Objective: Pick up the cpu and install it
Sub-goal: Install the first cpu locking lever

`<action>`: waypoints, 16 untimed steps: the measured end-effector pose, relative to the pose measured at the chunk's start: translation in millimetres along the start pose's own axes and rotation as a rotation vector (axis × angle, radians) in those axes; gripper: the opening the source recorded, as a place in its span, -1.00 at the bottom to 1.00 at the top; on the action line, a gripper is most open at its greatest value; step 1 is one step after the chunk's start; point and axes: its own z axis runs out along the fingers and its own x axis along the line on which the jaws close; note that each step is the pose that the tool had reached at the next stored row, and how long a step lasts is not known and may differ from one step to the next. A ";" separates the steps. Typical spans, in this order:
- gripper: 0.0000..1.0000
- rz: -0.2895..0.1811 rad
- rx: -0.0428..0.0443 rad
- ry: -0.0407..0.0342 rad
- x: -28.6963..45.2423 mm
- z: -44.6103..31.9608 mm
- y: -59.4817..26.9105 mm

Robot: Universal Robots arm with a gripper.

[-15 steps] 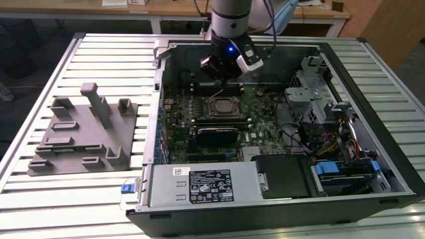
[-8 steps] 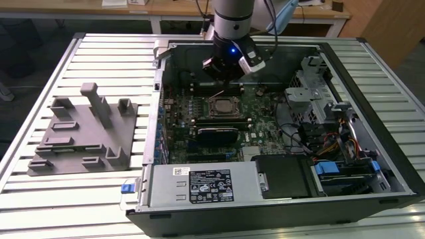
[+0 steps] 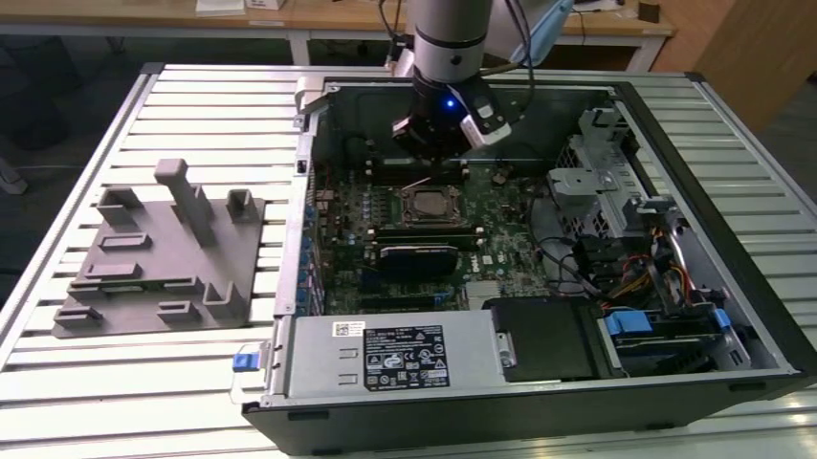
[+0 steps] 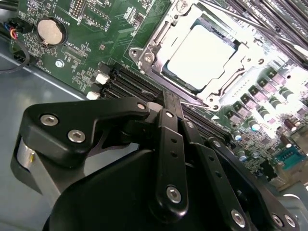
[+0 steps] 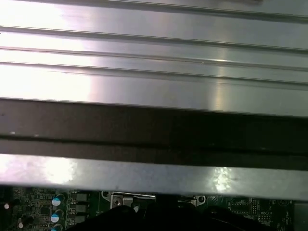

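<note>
One black claw [image 4: 169, 103] is hovering closed and empty | second wrist view is showing the small silvery square cpu [image 4: 201, 55] seated in its socket | exterior view is showing the grey plastic tray [image 3: 166, 256] sitting on the slatted tabletop [image 3: 205, 105].

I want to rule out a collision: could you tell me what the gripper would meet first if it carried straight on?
Probably the black memory slots beside the socket holding the silvery square cpu; depth is uncertain.

grey tray [image 3: 153, 263], open computer case [image 3: 715, 287]
</note>
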 end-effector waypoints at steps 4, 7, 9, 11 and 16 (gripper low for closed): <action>-0.79 0.000 -0.0003 0.0007 -1.3 4.3 -0.3; -0.79 0.000 -0.0005 0.0014 -2.4 7.1 -0.6; -0.79 0.000 -0.0006 0.0019 -3.2 8.9 -0.7; -0.79 0.000 -0.0006 0.0024 -4.2 10.9 -0.9; -0.79 0.000 -0.0008 0.0041 -6.5 16.0 -1.3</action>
